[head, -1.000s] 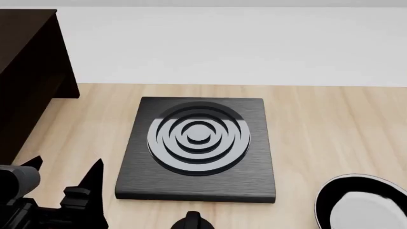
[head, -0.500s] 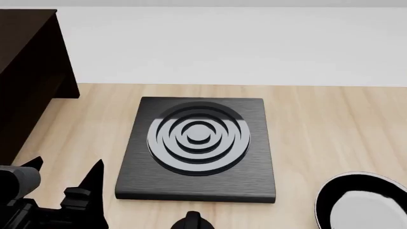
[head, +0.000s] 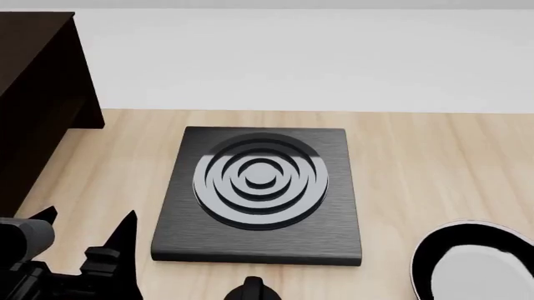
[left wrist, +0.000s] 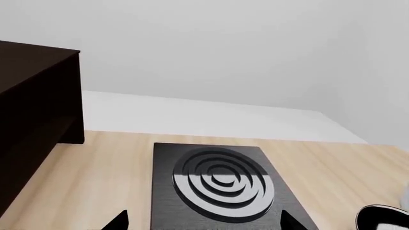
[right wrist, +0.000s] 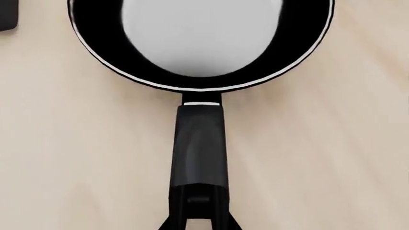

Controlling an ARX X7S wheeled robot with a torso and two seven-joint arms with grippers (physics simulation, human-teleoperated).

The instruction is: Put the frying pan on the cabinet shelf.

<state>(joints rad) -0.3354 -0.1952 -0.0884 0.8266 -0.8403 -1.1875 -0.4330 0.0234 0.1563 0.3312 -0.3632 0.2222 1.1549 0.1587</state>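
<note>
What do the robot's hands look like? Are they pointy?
Yes, quite pointy! The left gripper is black, with two flat fingers shaped like sharp triangles, a bit like ears. Behind them sits a chunky black body with a rounded grey part. The right gripper shows only as dark, slim prongs at the picture's edge. No cables or markings show.

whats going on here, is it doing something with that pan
The right pincer sits at the end of the frying pan's handle, with its tips on either side of it; whether it grips is unclear. The pan is over the wooden table, right of the stove plate. The left pincer is open and holds nothing. The dark cabinet stands at the far left, with no pan on it yet.
</note>
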